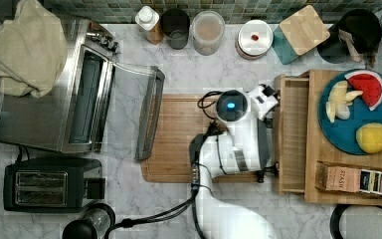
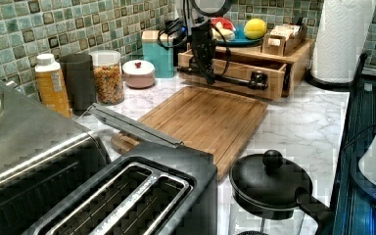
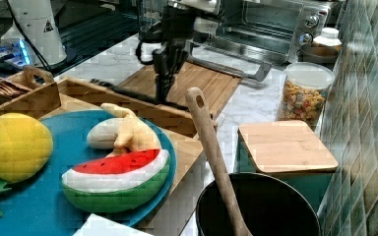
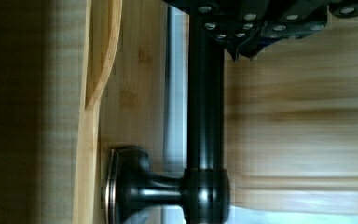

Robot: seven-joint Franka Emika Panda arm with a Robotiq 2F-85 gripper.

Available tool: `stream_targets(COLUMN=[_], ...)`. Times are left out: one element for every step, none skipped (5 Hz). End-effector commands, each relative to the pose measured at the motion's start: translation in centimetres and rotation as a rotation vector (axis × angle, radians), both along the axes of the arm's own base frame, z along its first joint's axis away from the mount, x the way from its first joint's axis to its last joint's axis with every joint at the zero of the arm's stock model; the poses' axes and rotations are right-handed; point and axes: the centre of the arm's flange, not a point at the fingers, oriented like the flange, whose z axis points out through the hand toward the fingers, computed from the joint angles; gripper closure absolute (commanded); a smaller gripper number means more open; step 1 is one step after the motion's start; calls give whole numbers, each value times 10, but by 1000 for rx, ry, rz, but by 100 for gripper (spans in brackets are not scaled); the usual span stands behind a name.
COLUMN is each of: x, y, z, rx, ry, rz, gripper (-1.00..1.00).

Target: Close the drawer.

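Standing pulled out from its light wooden stand (image 1: 348,191), the shallow pale wood drawer (image 1: 292,134) | black gripper (image 2: 206,73) at the drawer's dark metal bar handle (image 2: 225,78), finger state unclear | bamboo cutting board (image 2: 203,120) lies just before it on the marble counter (image 2: 298,122).

From my remote station this reads as a home kitchen. A marble-patterned counter (image 1: 214,74) runs under a green tiled backsplash (image 2: 78,29). My gripper (image 2: 208,73) hangs at the pale wooden drawer (image 1: 292,134). Across the bamboo cutting board (image 1: 176,134) from it stands a steel toaster oven (image 1: 54,94) with its glass door down and a black slot toaster (image 1: 49,186) alongside. Beyond it, against the tiles, are a cereal jar (image 2: 107,76) and a bottle (image 2: 51,83).
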Motion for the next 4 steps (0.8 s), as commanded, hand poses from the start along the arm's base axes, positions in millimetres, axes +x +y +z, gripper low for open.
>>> stream_targets(x=[-31, -26, -17, -18], y=[-223, -227, -247, -247], z=[88, 97, 117, 117], rx=[-49, -39, 74, 74], ry=[-60, -44, -18, -18], rz=[-230, -253, -160, -161], gripper=[100, 100, 100, 100])
